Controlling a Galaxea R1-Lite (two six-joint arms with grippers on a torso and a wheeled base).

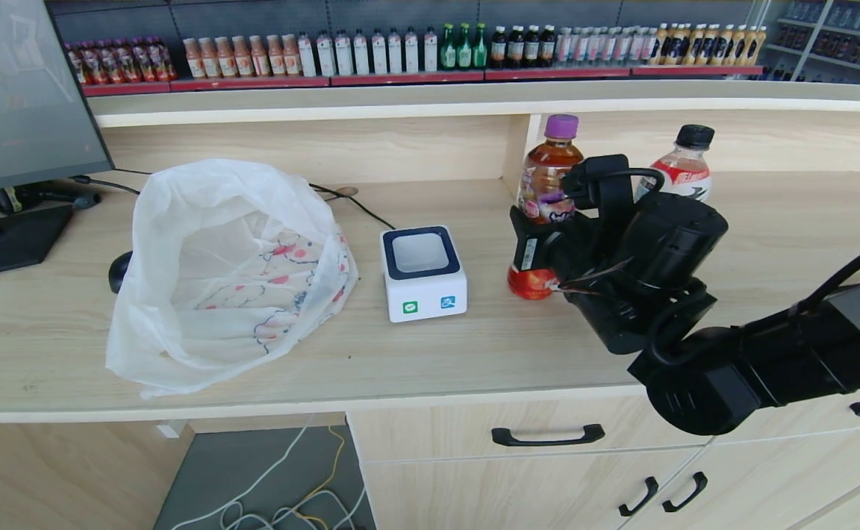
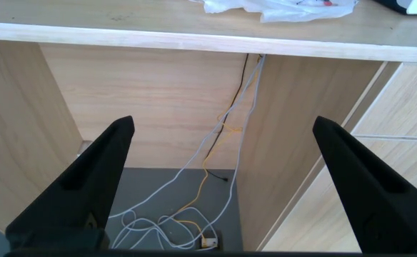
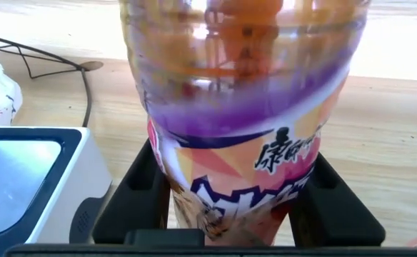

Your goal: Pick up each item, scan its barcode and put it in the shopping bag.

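A tea bottle with a purple cap [image 1: 548,165] stands on the wooden counter [image 1: 474,346], to the right of the white barcode scanner [image 1: 424,274]. My right gripper [image 1: 540,246] is shut on its lower half; in the right wrist view the bottle [image 3: 244,107] sits between the black fingers [image 3: 133,193] of the gripper [image 3: 233,207], with the scanner [image 3: 23,178] close beside it. A white shopping bag [image 1: 231,272] stands open left of the scanner. A second bottle with a black cap [image 1: 684,169] stands behind my right arm. My left gripper [image 2: 223,178] hangs open below the counter edge.
A monitor [image 1: 18,96] on a black stand occupies the counter's far left, with a black mouse [image 1: 117,271] behind the bag. A cable [image 1: 356,202] runs behind the scanner. A wooden partition [image 1: 515,147] rises behind the purple-capped bottle. Loose cables [image 2: 194,214] lie on the floor under the counter.
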